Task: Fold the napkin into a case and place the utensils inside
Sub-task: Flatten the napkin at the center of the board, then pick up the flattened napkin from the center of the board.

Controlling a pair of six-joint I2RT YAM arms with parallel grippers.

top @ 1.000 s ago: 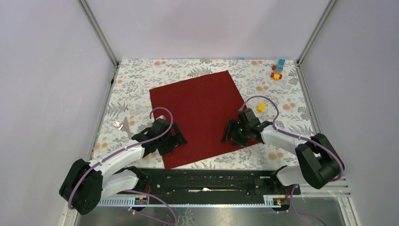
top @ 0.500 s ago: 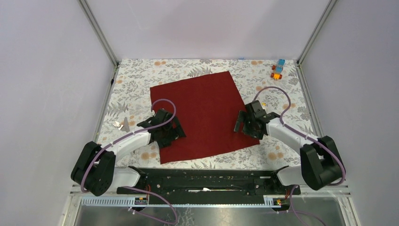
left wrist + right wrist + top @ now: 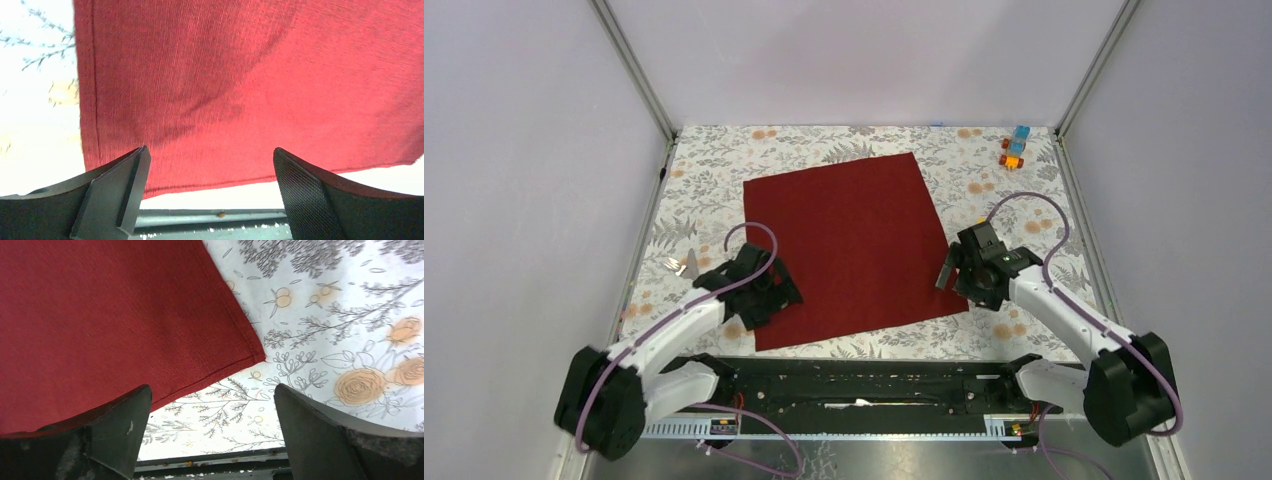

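The napkin lies flat and unfolded as a dark red square on the flowered table; no case shape shows. My left gripper hovers open over its near-left corner, with nothing between the fingers. My right gripper stands open just beside the near-right corner, one finger over the cloth's edge and the other over bare table. A small silver fork and knife lie left of the napkin, beyond the left arm.
Small orange and blue toy blocks sit at the far right corner. Metal frame posts and lilac walls close in the table on the left, right and back. The black base rail runs along the near edge.
The right gripper has opened fully and drawn right, off the napkin toward its near-right corner. The left gripper has slid slightly left, still over the near-left corner. The napkin shifted slightly left.
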